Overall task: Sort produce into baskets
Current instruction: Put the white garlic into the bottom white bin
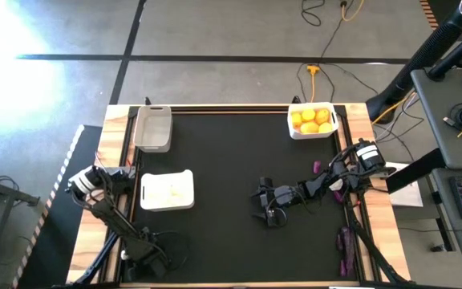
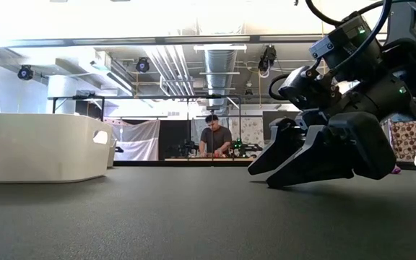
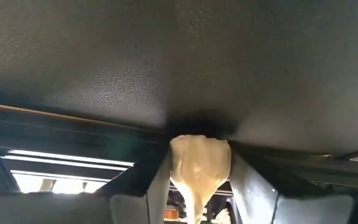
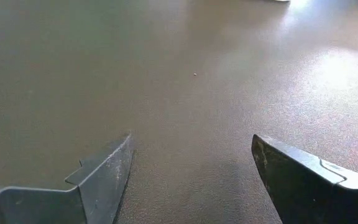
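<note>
Left gripper (image 3: 197, 205): at the table's left edge, beside the white rectangular basket (image 1: 167, 190); its dark fingers (image 3: 253, 186) are clasped on a whitish garlic-like bulb (image 3: 199, 165), seen in the left wrist view.
Right gripper (image 1: 268, 205): low over the black table mat (image 1: 231, 152) near the middle, jaws spread wide with nothing between them; the right wrist view shows only bare mat between the two fingers (image 4: 104, 174).
White rectangular basket: lies on the mat's left side, with pale whitish pieces inside, too faint to tell apart.
Purple eggplant-like pieces (image 1: 344, 241): near the table's right edge, outside any basket, beside the right arm.
Greyish translucent basket (image 1: 152, 127): at the far left corner of the mat.
White basket of citrus (image 1: 312, 132): at the far right corner, holding round yellow and orange citrus fruits (image 1: 311, 120).
Person (image 2: 212, 139): in the room well behind the table, standing at a bench.
</note>
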Robot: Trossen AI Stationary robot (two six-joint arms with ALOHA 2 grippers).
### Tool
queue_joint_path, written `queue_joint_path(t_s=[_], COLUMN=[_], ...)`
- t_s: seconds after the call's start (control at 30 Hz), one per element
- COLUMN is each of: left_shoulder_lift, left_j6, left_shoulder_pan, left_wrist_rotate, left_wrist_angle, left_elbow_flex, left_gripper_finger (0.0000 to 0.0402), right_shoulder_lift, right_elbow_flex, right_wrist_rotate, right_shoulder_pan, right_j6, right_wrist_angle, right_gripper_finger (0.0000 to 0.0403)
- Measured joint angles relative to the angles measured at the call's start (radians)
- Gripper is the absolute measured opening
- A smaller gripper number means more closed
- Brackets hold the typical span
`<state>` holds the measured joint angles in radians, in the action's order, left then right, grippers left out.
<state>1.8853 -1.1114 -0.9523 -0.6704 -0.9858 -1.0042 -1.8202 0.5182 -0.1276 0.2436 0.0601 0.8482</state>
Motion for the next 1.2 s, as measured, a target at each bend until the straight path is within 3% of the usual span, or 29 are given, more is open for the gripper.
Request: queue_joint_path(t_s=[0.27, 0.37, 0.53, 0.67, 0.83, 0.93, 1.03, 1.2], left_shoulder_lift=[0.003, 0.001, 0.000, 0.001, -0.003, -0.013, -0.038, -0.147], left_j6=[0.000, -0.016, 0.025, 0.080, 0.138, 0.156, 0.232, 0.299], left_shoulder_pan=[0.002, 0.038, 0.139, 0.211, 0.288, 0.343, 0.410, 0.540], left_wrist_rotate=[-0.017, -0.083, -0.049, 0.137, 0.591, 0.806, 0.911, 0.928], left_wrist_angle=[-0.020, -0.086, -0.272, -0.458, -0.565, -0.589, -0.584, -0.584], left_elbow_flex=[-0.005, -0.030, -0.141, -0.291, -0.469, -0.517, -0.509, -0.376], left_gripper_finger=[0.0071, 0.0070, 0.0075, 0.0075, 0.0075, 0.0076, 0.0076, 0.0076], right_shoulder_lift=[0.000, 0.000, 0.000, 0.000, 0.000, 0.000, 0.000, 0.000], right_elbow_flex=[0.000, 0.000, 0.001, 0.001, 0.001, 0.001, 0.000, -0.001], right_wrist_rotate=[-0.001, 0.002, 0.005, 0.002, 0.000, 0.000, 0.000, 0.000], right_shoulder_pan=[-0.002, -0.010, -0.028, -0.033, -0.033, -0.033, -0.033, -0.033], right_j6=[0.003, 0.003, 0.003, 0.001, -0.007, -0.009, -0.022, -0.043], right_wrist_angle=[0.002, 0.002, 0.003, 0.005, 0.005, 0.005, 0.003, -0.004], right_gripper_finger=[0.0325, 0.0325, 0.0325, 0.0325, 0.0325, 0.0325, 0.0325, 0.0325])
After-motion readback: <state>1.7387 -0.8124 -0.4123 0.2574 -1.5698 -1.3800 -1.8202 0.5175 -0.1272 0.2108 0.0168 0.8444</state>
